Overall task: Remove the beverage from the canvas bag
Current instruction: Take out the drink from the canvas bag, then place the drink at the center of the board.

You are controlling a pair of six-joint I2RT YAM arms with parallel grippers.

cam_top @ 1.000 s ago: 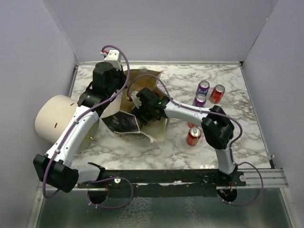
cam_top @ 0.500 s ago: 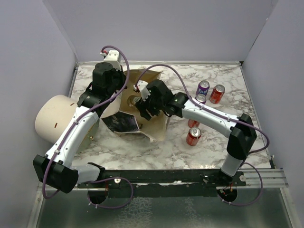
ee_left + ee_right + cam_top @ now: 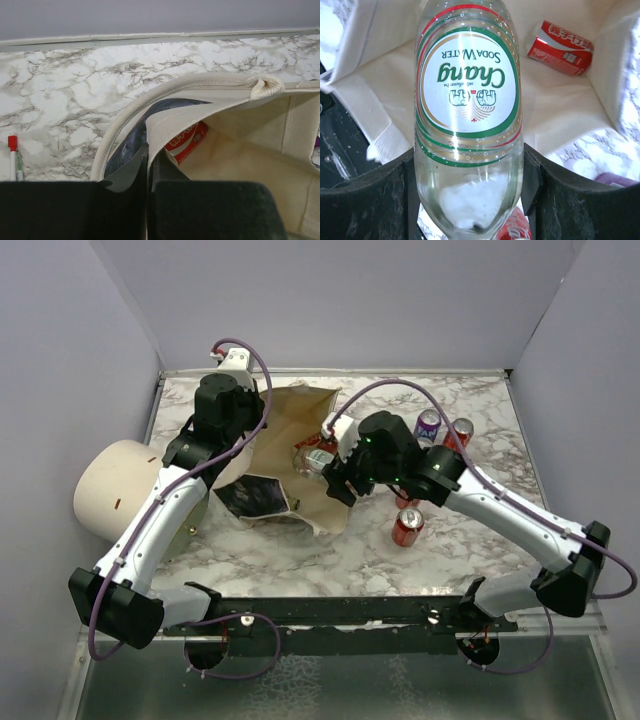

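The canvas bag (image 3: 300, 410) lies open on the marble table, cream cloth with a black printed panel (image 3: 255, 495). My left gripper (image 3: 258, 440) is shut on the bag's rim (image 3: 200, 86), with the cloth pinched between its fingers (image 3: 148, 157). My right gripper (image 3: 470, 195) is shut on a clear Chang soda water bottle (image 3: 467, 95), the beverage, held over the bag's mouth. In the top view the bottle (image 3: 318, 454) shows just left of the right gripper (image 3: 335, 468). A red can (image 3: 561, 47) lies inside the bag, and the left wrist view shows this red can (image 3: 186, 142) too.
A purple can (image 3: 428, 423) and a red can (image 3: 460, 432) stand at the back right. Another red can (image 3: 408, 527) stands near the bag's front right corner. A cream cylinder (image 3: 115, 490) lies at the left edge. A pen (image 3: 12, 157) lies on the marble.
The right arm has drawn back to the right, bringing the bottle up out of the bag's inside to its mouth. The left arm keeps its grip on the rim and has not moved.
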